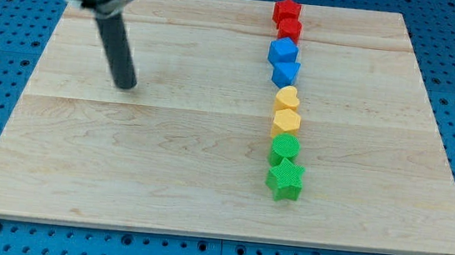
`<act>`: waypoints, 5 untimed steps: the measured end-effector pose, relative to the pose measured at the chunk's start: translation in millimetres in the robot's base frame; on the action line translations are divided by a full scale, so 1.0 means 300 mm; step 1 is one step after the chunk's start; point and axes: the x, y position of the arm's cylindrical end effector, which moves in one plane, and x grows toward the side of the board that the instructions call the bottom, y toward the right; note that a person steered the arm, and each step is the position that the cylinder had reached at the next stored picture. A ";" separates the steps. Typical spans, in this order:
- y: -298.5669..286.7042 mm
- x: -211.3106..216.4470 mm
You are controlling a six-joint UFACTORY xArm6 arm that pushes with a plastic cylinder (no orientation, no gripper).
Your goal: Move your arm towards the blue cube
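Note:
My tip (pixel 126 85) moves just above the wooden board (pixel 165 163) in the view's upper left part. The blue cube (pixel 283 50) sits in a column of blocks at the view's right centre, far to the right of my tip and slightly higher in the view. Just below it lies a second blue block (pixel 285 72), wedge-like in shape. Nothing touches my tip.
The column runs from top to bottom: a red star (pixel 286 9), a red block (pixel 290 28), the two blue blocks, a yellow heart (pixel 287 96), a yellow hexagon (pixel 286 121), a green round block (pixel 285 148) and a green star (pixel 285 181).

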 end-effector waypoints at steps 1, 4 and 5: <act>0.158 -0.185; 0.470 -0.220; 0.530 -0.220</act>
